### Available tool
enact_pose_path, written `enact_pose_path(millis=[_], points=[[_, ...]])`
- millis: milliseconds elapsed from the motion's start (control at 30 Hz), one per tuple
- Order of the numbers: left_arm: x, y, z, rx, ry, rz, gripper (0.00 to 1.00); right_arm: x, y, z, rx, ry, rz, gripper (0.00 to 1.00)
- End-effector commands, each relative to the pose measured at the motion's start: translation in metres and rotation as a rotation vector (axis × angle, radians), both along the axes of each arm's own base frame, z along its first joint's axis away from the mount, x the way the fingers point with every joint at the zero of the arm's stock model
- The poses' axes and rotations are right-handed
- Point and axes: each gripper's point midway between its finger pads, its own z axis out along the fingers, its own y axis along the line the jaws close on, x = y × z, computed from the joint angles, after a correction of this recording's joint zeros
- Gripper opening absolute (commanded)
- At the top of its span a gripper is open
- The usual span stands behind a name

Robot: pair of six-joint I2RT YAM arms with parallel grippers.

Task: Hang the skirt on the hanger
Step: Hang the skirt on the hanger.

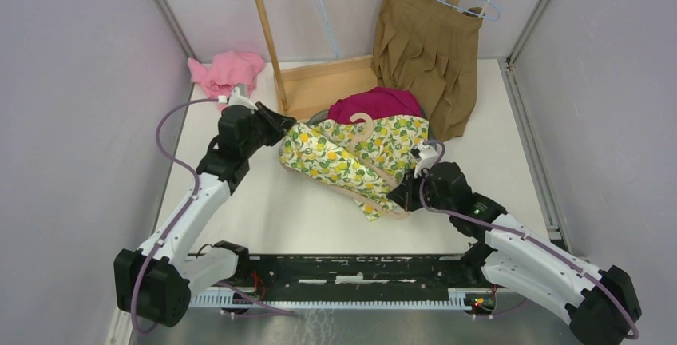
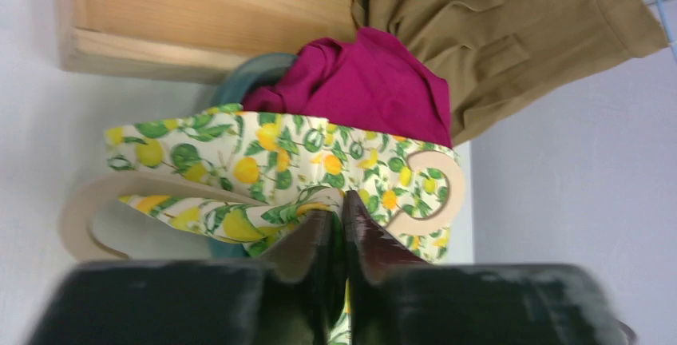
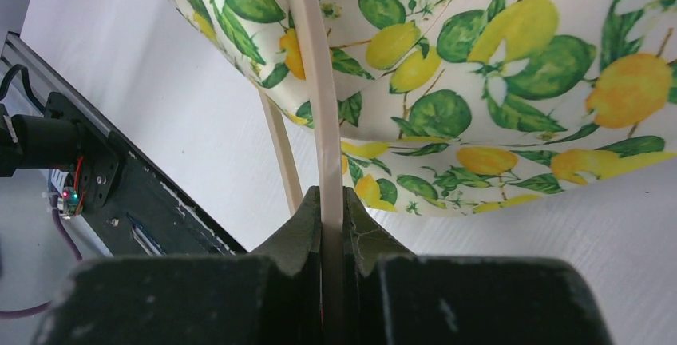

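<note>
The lemon-print skirt (image 1: 351, 153) lies mid-table, draped over a pale wooden hanger (image 1: 363, 125) whose hook pokes out on top. My left gripper (image 1: 286, 127) is at the skirt's left end. In the left wrist view it (image 2: 342, 205) is shut on a fold of the skirt (image 2: 271, 153), beside the hanger hook (image 2: 447, 193). My right gripper (image 1: 401, 197) is at the hanger's near right end. The right wrist view shows it (image 3: 332, 197) shut on the hanger bar (image 3: 315, 81), with the skirt (image 3: 495, 65) hanging over the bar just beyond.
A magenta garment (image 1: 375, 104) lies just behind the skirt. A brown pleated skirt (image 1: 427, 49) hangs on a blue wire hanger from the wooden rack (image 1: 319, 81) at the back. A pink cloth (image 1: 226, 72) sits back left. A black rail (image 1: 351, 269) runs along the near edge.
</note>
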Motion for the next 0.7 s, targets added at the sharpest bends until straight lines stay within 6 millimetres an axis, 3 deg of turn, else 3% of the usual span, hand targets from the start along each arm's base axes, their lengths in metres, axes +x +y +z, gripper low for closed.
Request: enact_pose_path(millis=[0, 33, 67, 167, 433, 667], points=[[0.015, 0.029, 0.031, 0.063, -0.137, 0.118, 0.27, -0.002, -0.021, -0.018, -0.114, 0.029, -0.044, 0.01], [0.016, 0.027, 0.029, 0.07, -0.129, 0.102, 0.43, -0.002, -0.021, -0.02, -0.118, 0.033, -0.044, 0.01], [0.017, 0.024, 0.027, 0.071, -0.122, 0.088, 0.53, -0.003, -0.021, -0.02, -0.119, 0.037, -0.042, 0.01], [0.014, 0.024, 0.026, 0.068, -0.124, 0.087, 0.62, -0.002, -0.02, -0.021, -0.116, 0.037, -0.043, 0.01], [-0.017, 0.028, 0.049, 0.055, -0.162, 0.064, 0.66, -0.001, -0.019, -0.023, -0.127, 0.043, -0.038, 0.01], [-0.072, -0.019, 0.036, 0.003, -0.104, -0.143, 0.68, 0.001, -0.017, -0.021, -0.127, 0.047, -0.034, 0.01]])
